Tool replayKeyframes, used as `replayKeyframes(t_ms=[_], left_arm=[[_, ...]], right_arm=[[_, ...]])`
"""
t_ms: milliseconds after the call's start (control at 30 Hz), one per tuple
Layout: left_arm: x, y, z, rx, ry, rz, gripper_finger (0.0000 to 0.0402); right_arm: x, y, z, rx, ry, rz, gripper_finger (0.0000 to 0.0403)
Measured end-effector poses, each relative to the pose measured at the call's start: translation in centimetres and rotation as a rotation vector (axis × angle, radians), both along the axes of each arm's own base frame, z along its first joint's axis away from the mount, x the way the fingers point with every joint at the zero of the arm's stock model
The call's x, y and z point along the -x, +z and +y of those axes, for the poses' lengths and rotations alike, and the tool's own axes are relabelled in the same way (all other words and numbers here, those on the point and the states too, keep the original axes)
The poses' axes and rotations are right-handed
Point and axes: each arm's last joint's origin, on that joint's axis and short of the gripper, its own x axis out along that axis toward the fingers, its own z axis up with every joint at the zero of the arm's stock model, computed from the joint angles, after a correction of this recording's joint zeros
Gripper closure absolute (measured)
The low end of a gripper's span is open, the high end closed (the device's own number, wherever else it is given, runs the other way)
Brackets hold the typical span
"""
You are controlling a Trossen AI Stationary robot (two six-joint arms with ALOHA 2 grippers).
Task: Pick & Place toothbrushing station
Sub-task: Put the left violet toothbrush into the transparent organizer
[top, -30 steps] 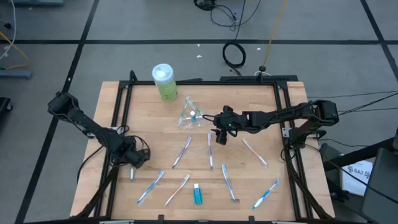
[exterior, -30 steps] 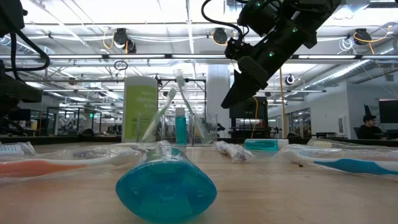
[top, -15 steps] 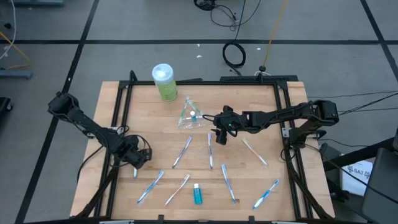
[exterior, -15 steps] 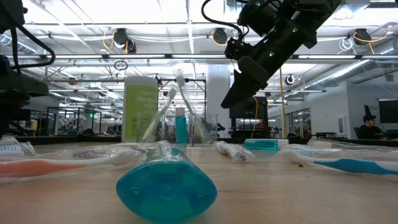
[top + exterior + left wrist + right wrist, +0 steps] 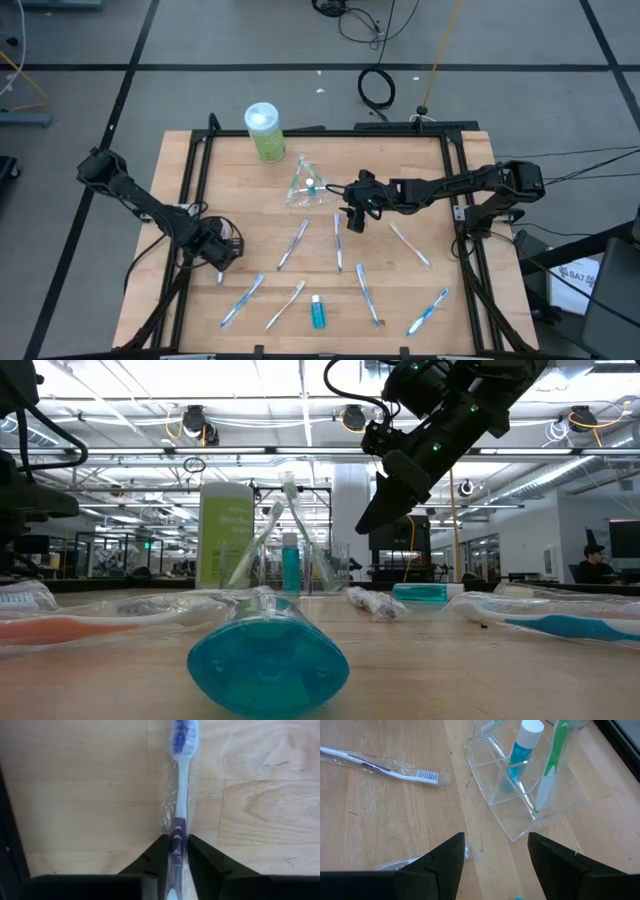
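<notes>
Beside the holder [image 5: 530,795], perhaps unobstructed: wrapped toothbrush [image 5: 385,769].

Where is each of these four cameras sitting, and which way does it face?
High view: overhead, looking straight down; both arms, table.
Low view: tabletop height, facing the room; right gripper above.
Left wrist view: looks down past the left gripper, shut on a wrapped toothbrush.
Right wrist view: past open jaws at the clear holder.
Shared: the holder shows in high, low and right wrist views.
</notes>
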Motion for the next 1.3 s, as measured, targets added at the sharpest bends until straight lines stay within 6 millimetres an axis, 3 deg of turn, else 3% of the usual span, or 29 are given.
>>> replayKeyframes(t_ms=[167,367,633,833,1100,1300], left_arm=[[-0.2,0.0,0.0,-0.023,0.009,-0.029,0.0368],[-1.0,0.8,0.0,-0.142,-0.041,-0.125,0.0379],[-3.8,5.1,-0.2,-0.555,-0.215,-0.400,0.0380],[-6.2,9.2,0.0,-0.906,-0.353,-0.494,0.0380],[-9.6,12.5,1.3,-1.264,-0.470,-0.471,0.0380],[-12.1,12.4,3.5,-1.353,-0.483,-0.375,0.0380]], right_arm=[[0.0,0.0,0.0,0.000,0.000,0.001,0.0192],[0.0,0.0,0.0,0.000,0.000,0.000,0.0192],[0.0,0.0,0.0,0.000,0.000,-0.006,0.0192],[0.0,0.1,0.0,0.001,0.000,-0.008,0.0192],[0.0,0.1,0.0,0.001,0.000,-0.008,0.0192],[-0.1,0.1,0.0,0.001,0.000,-0.012,0.0192]])
